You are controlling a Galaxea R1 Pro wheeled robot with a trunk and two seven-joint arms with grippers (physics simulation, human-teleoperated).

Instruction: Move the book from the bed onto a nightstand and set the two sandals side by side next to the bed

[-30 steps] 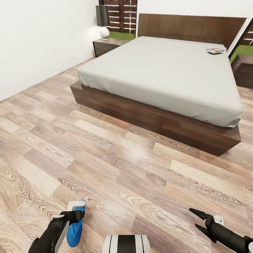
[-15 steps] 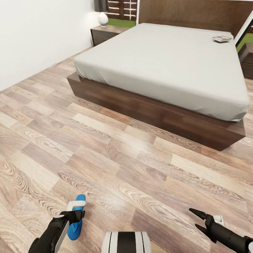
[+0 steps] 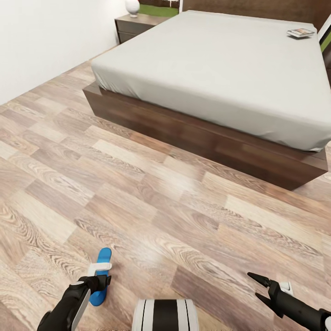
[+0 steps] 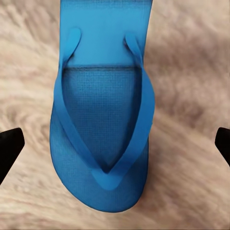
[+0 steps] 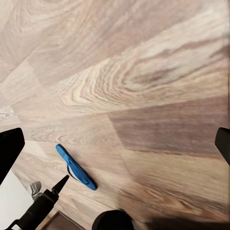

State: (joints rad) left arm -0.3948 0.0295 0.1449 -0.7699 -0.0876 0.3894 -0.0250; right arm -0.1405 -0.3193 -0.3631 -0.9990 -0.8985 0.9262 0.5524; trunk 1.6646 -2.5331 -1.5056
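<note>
One bright blue sandal point(image 3: 105, 255) lies flat on the wood floor, strap side up. My left gripper point(image 3: 99, 277) hangs right over it. In the left wrist view the sandal point(image 4: 103, 120) lies between the two black fingertips point(image 4: 9, 148), which stand wide apart and clear of it, so the left gripper point(image 4: 115, 143) is open. My right gripper point(image 3: 254, 286) is open and empty above bare floor; the right wrist view looks past it point(image 5: 115, 143) to a blue sandal point(image 5: 75, 167). The book point(image 3: 301, 33) lies on the far right part of the bed point(image 3: 216, 69). A nightstand point(image 3: 138, 23) stands at the bed's far left.
A white wall point(image 3: 41, 41) runs along the left. The bed's dark wooden frame point(image 3: 197, 138) crosses the view ahead. Wood-plank floor point(image 3: 151, 202) stretches between me and the bed. A white lamp base point(image 3: 132, 7) sits on the nightstand.
The whole view has shifted: bed and floor have slid up the picture, so the camera moved. More of the sandal shows beyond the left gripper. Both arms keep their places in the picture.
</note>
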